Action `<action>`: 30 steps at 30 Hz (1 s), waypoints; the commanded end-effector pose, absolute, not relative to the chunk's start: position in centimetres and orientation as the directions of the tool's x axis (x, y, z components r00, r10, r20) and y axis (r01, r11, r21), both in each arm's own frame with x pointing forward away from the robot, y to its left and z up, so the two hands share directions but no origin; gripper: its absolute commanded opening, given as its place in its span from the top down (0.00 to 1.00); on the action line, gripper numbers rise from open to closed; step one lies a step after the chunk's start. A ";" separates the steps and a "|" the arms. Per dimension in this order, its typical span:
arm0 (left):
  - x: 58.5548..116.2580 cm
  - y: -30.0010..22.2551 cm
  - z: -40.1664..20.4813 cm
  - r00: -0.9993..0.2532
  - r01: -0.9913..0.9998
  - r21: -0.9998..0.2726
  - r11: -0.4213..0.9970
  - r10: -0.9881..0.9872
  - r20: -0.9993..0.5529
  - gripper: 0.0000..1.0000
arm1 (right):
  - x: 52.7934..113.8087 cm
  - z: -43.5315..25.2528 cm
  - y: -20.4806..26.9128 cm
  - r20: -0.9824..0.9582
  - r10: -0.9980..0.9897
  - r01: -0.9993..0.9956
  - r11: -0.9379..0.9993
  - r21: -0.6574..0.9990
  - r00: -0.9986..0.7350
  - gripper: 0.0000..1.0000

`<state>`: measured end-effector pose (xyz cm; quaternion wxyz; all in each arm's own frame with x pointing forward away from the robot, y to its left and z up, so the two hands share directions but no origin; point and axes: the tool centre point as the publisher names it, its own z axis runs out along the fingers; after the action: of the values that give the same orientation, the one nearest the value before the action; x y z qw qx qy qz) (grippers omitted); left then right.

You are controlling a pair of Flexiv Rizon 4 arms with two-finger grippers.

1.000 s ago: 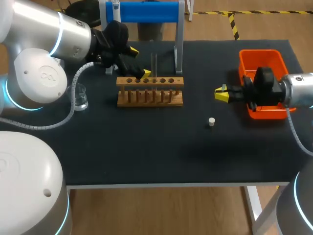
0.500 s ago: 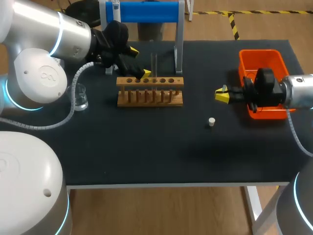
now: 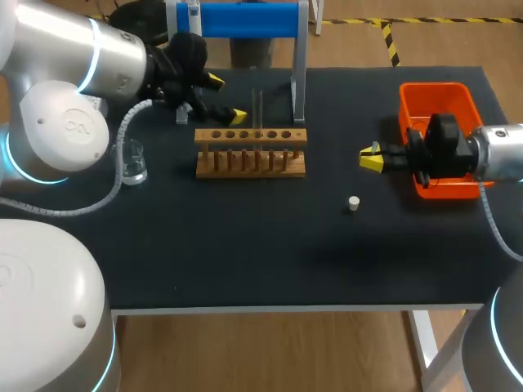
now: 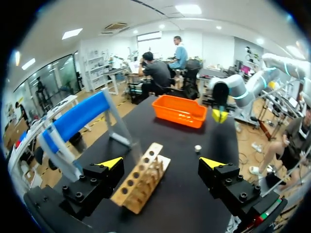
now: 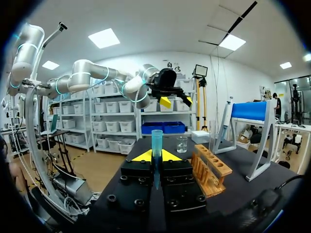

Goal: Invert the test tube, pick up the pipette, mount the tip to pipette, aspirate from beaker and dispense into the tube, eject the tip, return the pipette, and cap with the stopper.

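A clear test tube (image 3: 257, 109) stands upright in the wooden rack (image 3: 251, 153). My left gripper (image 3: 225, 99) hovers open just behind the rack's left end; the left wrist view shows its fingers wide apart, with the rack (image 4: 141, 178) below them and nothing between. My right gripper (image 3: 372, 157) hangs beside the orange bin (image 3: 437, 102) and is shut on a slim blue pipette tip (image 5: 156, 143). The white stopper (image 3: 353, 203) lies on the mat near it. The glass beaker (image 3: 135, 162) sits at the left. The pipette (image 3: 192, 11) hangs on the blue stand (image 3: 245, 20).
The blue stand's upright legs (image 3: 299, 90) rise directly behind the rack. The orange bin takes the table's right side. Open black mat (image 3: 245, 245) stretches in front of the rack to the near edge.
My left gripper has drawn slightly back and to the left, away from the rack's holes, still open. The right arm and the pipette tip have stayed put.
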<state>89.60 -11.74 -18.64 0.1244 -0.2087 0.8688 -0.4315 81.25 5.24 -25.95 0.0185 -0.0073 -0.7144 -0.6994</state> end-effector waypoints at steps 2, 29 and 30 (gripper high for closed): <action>90.8 -9.4 -19.4 -0.843 -0.267 -0.814 0.516 -0.535 -0.062 0.00 | 81.1 -25.9 5.2 0.036 -0.013 0.036 0.023 0.999 -0.999 1.00; 100.5 -3.0 -19.3 -0.571 -0.274 -0.902 0.334 -0.811 -0.127 0.00 | 81.1 -25.9 5.2 0.036 -0.013 0.036 0.023 0.999 -0.999 1.00; 100.8 -2.9 -19.3 -0.560 -0.275 -0.903 0.330 -0.819 -0.129 0.00 | 81.1 -25.9 5.2 0.036 -0.013 0.036 0.023 0.999 -0.999 1.00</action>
<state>99.88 -2.10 -18.19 0.2860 -0.3551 0.7661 -0.4530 81.24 5.24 -25.95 0.0184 -0.0074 -0.7144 -0.6994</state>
